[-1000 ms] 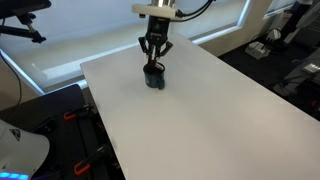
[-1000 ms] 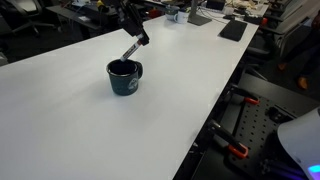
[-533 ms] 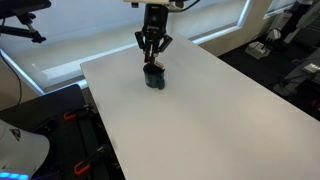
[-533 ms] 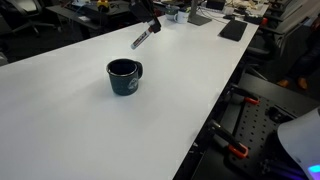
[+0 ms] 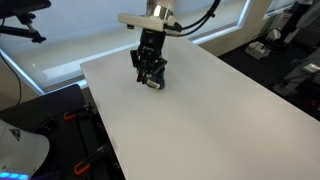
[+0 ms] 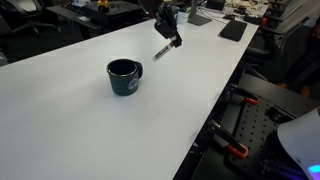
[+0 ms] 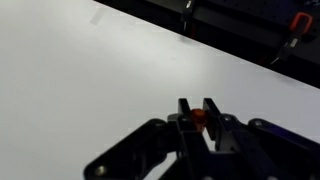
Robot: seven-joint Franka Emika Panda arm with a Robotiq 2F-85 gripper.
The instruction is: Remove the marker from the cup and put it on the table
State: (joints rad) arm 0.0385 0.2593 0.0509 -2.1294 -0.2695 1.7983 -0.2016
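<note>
Marker (image 6: 161,51) out of the cup (image 6: 124,77), carried tilted over the worktop (image 6: 60,115).

In an exterior view the gripper (image 6: 171,41) is clenched on the marker's upper end; the marker slants down, apart from the cup, with bare worktop under it. In an exterior view the gripper (image 5: 150,72) hangs low, and its dark body overlaps the cup, so the two are hard to separate. In the wrist view the fingers (image 7: 185,115) pinch the marker's orange-red end over white worktop. The grip sits near one end, so the marker could pivot or slip. Let go while still high or tilted, the round stick may bounce and roll away.
</note>
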